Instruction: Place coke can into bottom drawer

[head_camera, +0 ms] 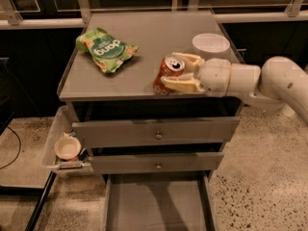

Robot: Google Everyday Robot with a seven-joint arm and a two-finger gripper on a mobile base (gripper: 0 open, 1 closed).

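The coke can [166, 73], red-orange with a silver top, is tilted and held near the front edge of the grey cabinet top [120, 81]. My gripper [177, 72] comes in from the right, with cream fingers [182, 83] shut on the can's two sides. The bottom drawer [156, 206] is pulled open below, a wide grey tray with a bare flat floor, straight beneath the can.
A green snack bag [106, 49] lies at the cabinet top's left. A white bowl [211, 43] stands at its back right. Two upper drawer fronts [156, 133] with small knobs are shut. A side tray [57, 143] at the left holds a small cup [67, 147].
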